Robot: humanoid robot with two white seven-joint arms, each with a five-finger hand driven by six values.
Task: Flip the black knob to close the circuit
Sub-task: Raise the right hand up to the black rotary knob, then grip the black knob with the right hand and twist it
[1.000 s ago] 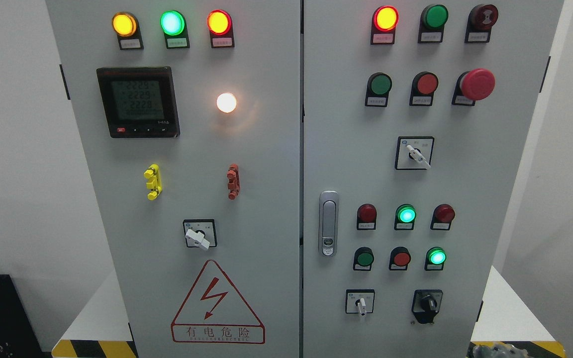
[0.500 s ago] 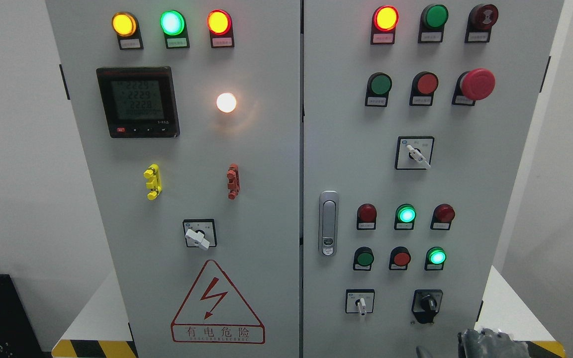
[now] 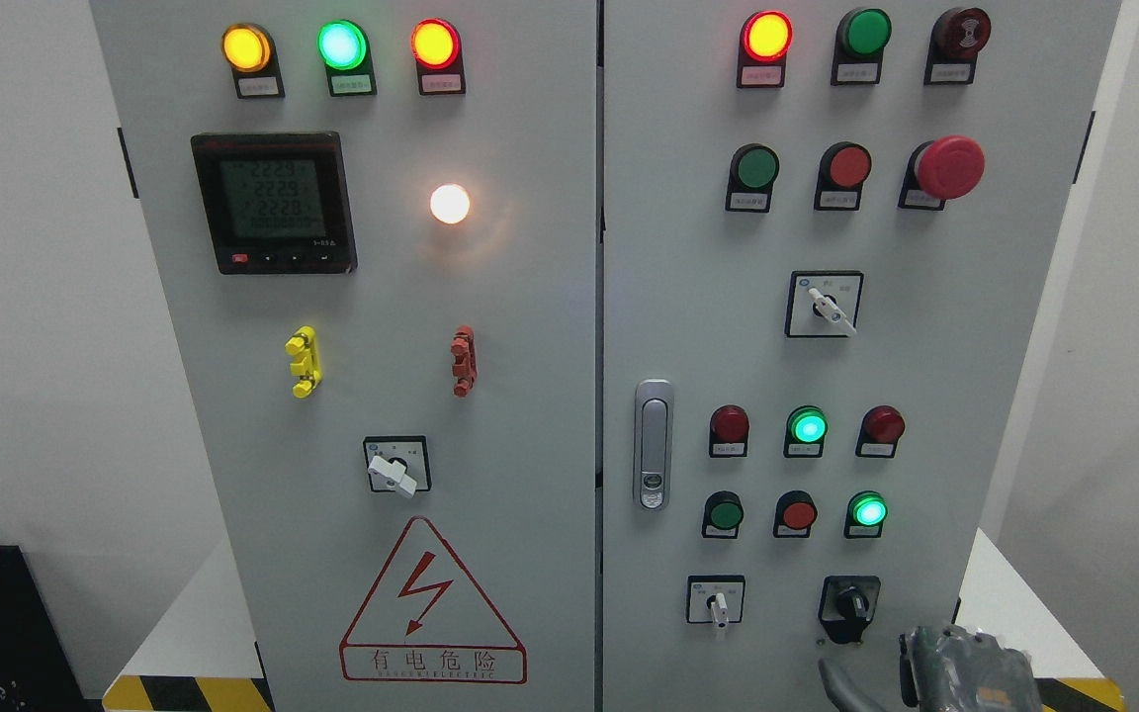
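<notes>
Reaching: grey right robot hand (image 3: 965, 672) below small black rotary knob (image 3: 850, 603), apart.
Fingers: cannot tell.
Next: rise, grasp, turn.

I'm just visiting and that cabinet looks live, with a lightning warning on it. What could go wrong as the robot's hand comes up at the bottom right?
1. The right hand sits just below and right of the black knob; only part of it shows, so its aim could be off.
2. The white selector switch stands just left of the knob, so a stray reach might turn it instead.
3. Lit green buttons sit right above; overshooting could press one.
</notes>
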